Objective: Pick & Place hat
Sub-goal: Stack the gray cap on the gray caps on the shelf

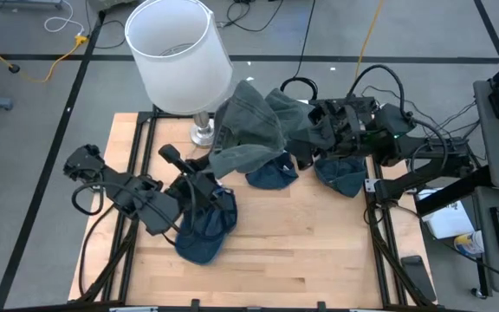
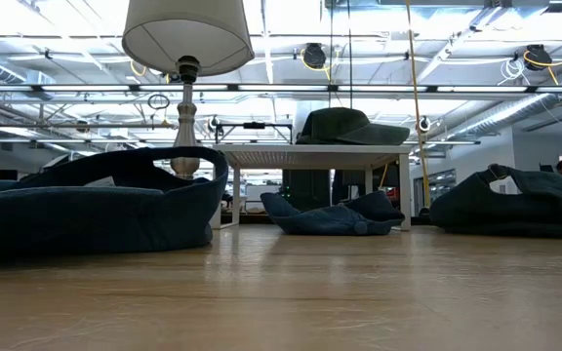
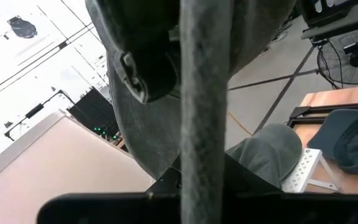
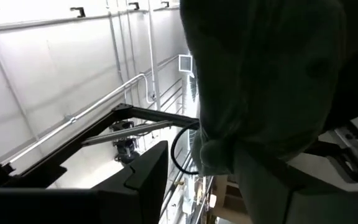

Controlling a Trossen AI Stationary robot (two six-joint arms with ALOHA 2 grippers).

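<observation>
From overhead I get even, fairly bright light on the desk [image 1: 301, 234], with only soft shadows under the hats. My low camera looks into glaring ceiling lights [image 2: 291, 19], and the nearest hat [image 2: 96, 210] sits dark against them. Both wrist cameras show near cloth blurred, with washed-out white behind.

High view: overhead, facing down at a slant on the whole light wooden worktop [image 1: 301, 234]. Low view: at worktop height, facing level across the boards into the room; it shares the white-shaded lamp with a turned metal stem [image 1: 180, 56] and the dark blue denim hats [image 2: 96, 210] with the overhead. Both wrist views sit very near grey-green fabric [image 3: 166, 74], tilted upward.
</observation>
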